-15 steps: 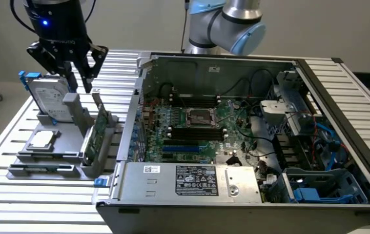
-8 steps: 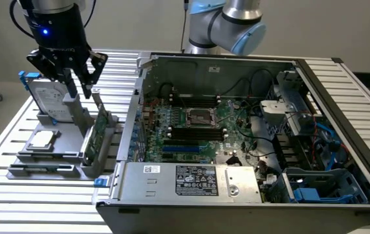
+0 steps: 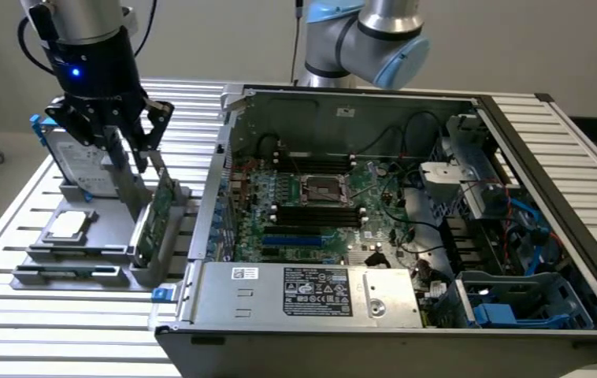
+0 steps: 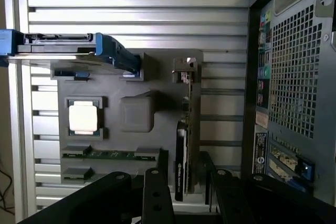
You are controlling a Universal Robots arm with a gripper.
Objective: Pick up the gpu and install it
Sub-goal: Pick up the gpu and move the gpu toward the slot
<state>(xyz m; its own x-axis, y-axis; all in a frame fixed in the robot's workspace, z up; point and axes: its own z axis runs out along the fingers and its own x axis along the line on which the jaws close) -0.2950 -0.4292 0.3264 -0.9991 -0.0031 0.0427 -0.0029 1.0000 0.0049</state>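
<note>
The flat green-and-black gpu card [image 3: 150, 224] [image 4: 181, 166] stands on edge in the grey plastic holder [image 3: 68, 256] [image 4: 136, 114], at the holder's edge nearest the open computer case [image 3: 383, 205] — easy to pinch. The black fingers [image 3: 120, 177] [image 4: 156, 198] hang partly open, one each side — holding nothing.

Bright light glared off the slatted table [image 3: 57, 323] (whitest through the exterior camera); the computer case [image 3: 383, 354] sat shadowed.

The hand [image 3: 131, 156] points straight down — fingers [image 4: 156, 198] partly open.
</note>
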